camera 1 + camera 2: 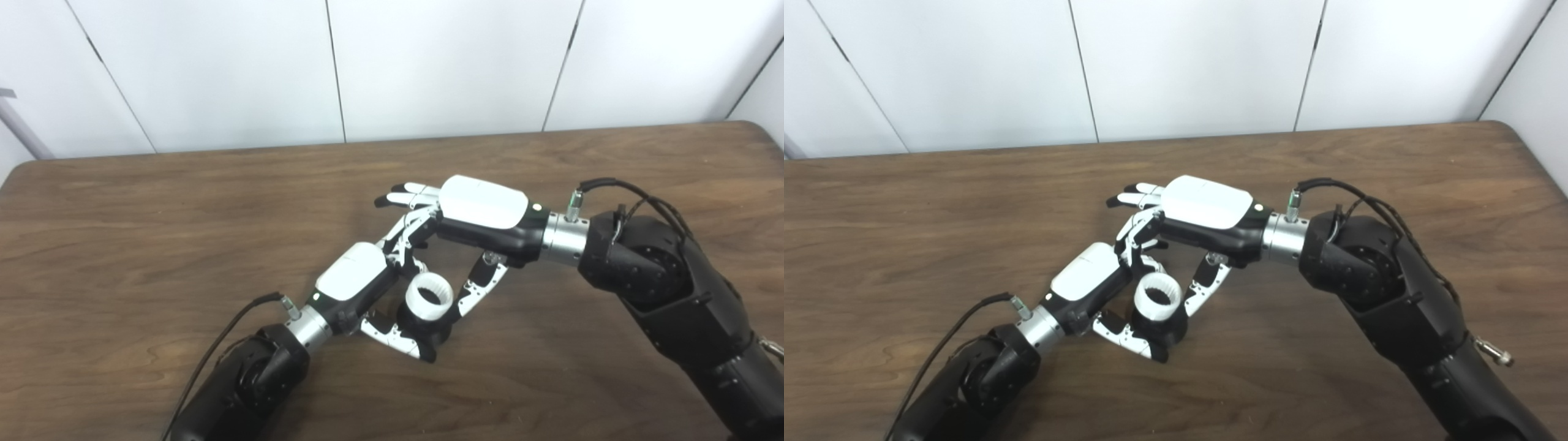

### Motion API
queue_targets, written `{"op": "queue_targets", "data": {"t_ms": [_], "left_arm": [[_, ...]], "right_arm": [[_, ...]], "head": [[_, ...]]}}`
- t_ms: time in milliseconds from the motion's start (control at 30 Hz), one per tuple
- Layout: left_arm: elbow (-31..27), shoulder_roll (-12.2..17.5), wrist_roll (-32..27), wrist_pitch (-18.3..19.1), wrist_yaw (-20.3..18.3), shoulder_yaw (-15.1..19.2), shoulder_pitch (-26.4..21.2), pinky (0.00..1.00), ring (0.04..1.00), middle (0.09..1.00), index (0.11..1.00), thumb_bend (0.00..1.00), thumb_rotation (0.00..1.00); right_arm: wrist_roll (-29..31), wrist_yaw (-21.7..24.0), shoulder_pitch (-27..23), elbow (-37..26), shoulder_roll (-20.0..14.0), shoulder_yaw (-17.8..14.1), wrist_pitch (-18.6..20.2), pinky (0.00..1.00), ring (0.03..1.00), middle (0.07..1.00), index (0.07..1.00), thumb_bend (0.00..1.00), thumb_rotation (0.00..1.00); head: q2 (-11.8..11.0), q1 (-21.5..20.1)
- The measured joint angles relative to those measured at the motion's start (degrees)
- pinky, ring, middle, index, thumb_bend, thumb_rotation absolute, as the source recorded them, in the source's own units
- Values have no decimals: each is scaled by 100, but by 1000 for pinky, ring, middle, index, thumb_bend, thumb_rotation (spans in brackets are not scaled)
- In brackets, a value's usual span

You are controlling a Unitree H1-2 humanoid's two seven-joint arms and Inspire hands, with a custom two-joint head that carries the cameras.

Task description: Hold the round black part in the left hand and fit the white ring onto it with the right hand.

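Round black part [422,331] mostly hidden under ribbed white plastic ring [429,296] and left hand [367,294]. Right hand [471,214] fingertip contact with ring unclear. Both black forearms cut off at bottom edge.

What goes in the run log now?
left hand: holds black part | white ring: on part | right hand: at ring

White ring on the round black part, near the table's middle

The white ring [429,296] is a short cylinder with fine ribs on its inner wall and a dark open hole facing up and a little toward the camera. It sits on top of the round black part [422,327], touching it; of this dark body only the lower portion shows under the ring
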Motion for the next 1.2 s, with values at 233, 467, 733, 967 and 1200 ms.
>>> {"op": "queue_targets", "data": {"t_ms": [233,467,733,967,1200], "left_arm": [[-14,-8,-9,1,-80,17,7,1000,912,727,481,523,64],[-87,-21,5,56,-160,34,25,1000,912,727,481,523,64],[-184,-22,-8,128,-322,60,51,1000,913,730,481,523,63],[-204,-31,-11,131,-359,92,81,1000,907,729,481,523,64],[-231,-34,-5,137,-376,103,104,1000,912,736,481,523,63]], "right_arm": [[-51,-2,0,103,3,8,-8,1000,970,743,479,524,136],[-116,-2,5,123,0,30,-92,1000,974,743,479,524,136],[-116,-48,49,148,0,27,-137,1000,974,742,480,525,136],[-114,-85,101,154,6,28,-136,1000,976,741,480,525,135],[-114,-149,101,225,32,42,-163,1000,976,746,480,525,135]], "head": [[0,0],[18,35],[26,53],[26,62],[44,70]]}}
